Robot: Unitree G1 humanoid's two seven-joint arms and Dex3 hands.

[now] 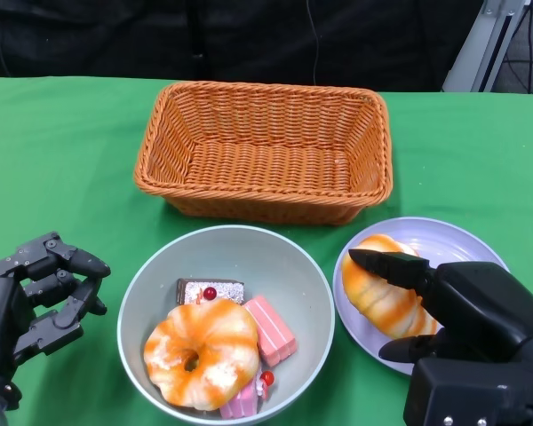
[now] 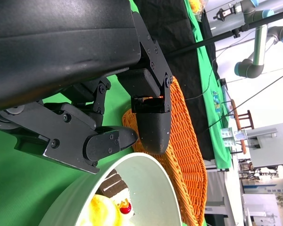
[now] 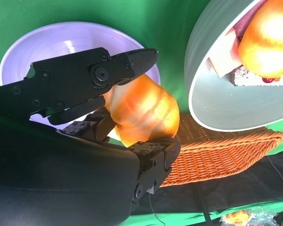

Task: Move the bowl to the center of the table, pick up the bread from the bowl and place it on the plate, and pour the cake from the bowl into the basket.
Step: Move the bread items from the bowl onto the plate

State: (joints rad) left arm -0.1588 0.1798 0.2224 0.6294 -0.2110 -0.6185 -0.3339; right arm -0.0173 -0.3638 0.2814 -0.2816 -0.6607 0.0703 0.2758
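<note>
The grey-green bowl (image 1: 240,253) stands at the front middle of the table. In it lie a ring-shaped orange-and-white bread (image 1: 204,351), pink cake pieces (image 1: 271,328) and a dark slice with a red cherry (image 1: 210,291). To its right is the lilac plate (image 1: 453,240) with an orange-and-white bread roll (image 1: 377,284) lying on it. My right hand (image 1: 466,311) grips that roll, one finger over it and the thumb under it; the right wrist view shows the roll (image 3: 141,110) between the fingers. My left hand (image 1: 35,297) hangs left of the bowl, fingers nearly closed, holding nothing.
The orange wicker basket (image 1: 266,209) stands just behind the bowl and holds nothing. The table is covered in green cloth. In the left wrist view the bowl rim (image 2: 146,174) lies close to my fingers (image 2: 151,127), with the basket (image 2: 184,150) beyond.
</note>
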